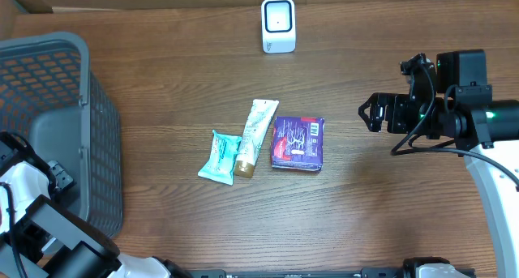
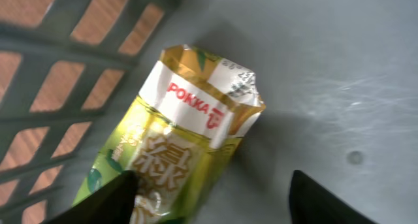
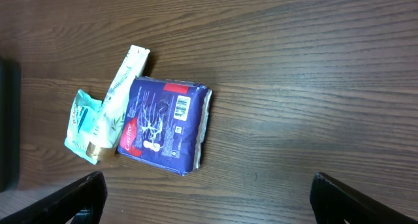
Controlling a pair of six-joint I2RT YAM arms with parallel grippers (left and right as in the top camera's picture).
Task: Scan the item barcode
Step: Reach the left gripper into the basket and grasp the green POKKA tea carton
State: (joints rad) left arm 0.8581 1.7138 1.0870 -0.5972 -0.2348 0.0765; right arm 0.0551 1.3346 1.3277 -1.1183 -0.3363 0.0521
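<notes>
Wood counter: left gripper jaws apart over Pokka carton in basket; right gripper jaws wide, empty.

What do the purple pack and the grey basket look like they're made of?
Purple pack: soft glossy plastic film, going by its creased, pillowy edges. Grey basket: rigid matte plastic, probably, judging by its moulded lattice walls.
</notes>
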